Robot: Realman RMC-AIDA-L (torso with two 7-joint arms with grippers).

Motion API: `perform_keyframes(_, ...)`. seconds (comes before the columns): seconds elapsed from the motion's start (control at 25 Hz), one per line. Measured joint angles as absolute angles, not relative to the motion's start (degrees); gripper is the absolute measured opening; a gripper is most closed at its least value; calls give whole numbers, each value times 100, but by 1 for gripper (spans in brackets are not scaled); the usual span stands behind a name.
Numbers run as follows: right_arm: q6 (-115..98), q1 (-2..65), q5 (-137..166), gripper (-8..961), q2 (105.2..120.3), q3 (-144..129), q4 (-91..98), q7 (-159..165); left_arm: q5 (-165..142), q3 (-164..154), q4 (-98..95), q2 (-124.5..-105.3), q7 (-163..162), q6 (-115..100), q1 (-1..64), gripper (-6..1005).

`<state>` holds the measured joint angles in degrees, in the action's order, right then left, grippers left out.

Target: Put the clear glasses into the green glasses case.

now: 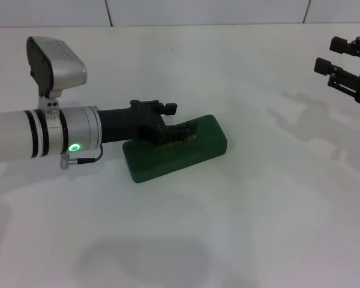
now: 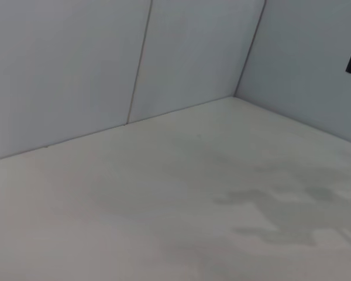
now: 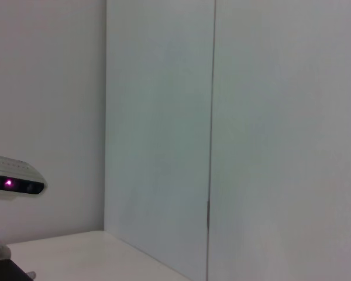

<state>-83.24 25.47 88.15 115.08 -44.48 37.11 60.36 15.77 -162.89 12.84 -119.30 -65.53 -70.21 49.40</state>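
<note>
One arm works: your left gripper [image 1: 175, 133] rests on the lid of the green glasses case [image 1: 207, 147] at table centre; fingers open. Case looks closed, clear glasses unseen (likely inside). Next: lift clear. Right gripper [image 1: 339, 67] hangs spread, far right.

I am in a test room, like a lab. My white table [image 1: 240, 228] is big and plain. Bare pale wall panels [image 3: 158, 117] stand all around it, joined by thin lines. Nothing homey is here, only my work spot.
</note>
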Motion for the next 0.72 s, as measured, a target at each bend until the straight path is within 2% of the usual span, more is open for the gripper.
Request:
perform_keyframes(0.24,-8520,2559,8852,506,11497,-4510,3710,6066,1957,-16286,1280,-11923,-6188,-7431,4817,708)
perform_keyframes(0.32,-8872,2592,8945,508,11415,-4648,3710,6104,2280,-16285,1295,-11902,-5892,-7965,4688,708)
perform_keyframes(0.36,-9252,2637,9043,510,11310,-4820,3710,6156,2412,-16285,1297,-11881,-5719,-8329,4615,708)
perform_keyframes(0.48,-9807,2741,9246,513,11148,-5011,3710,6314,2452,-16286,1296,-11830,-5418,-9165,4504,708)
perform_keyframes(0.52,-9807,2741,9246,515,11148,-5011,3710,6314,2435,-16286,1296,-11817,-5337,-9435,4468,708)
perform_keyframes(0.56,-10193,2832,9410,516,11072,-5028,3703,6427,2424,-16286,1298,-11809,-5255,-9634,4432,707)
perform_keyframes(0.68,-10439,2882,9478,520,11071,-5006,3667,6477,2432,-16286,1301,-11796,-5023,-9957,4324,707)
perform_keyframes(0.72,-10436,2880,9482,550,11101,-5014,3669,6474,2442,-16286,1301,-11796,-4950,-9994,4293,706)
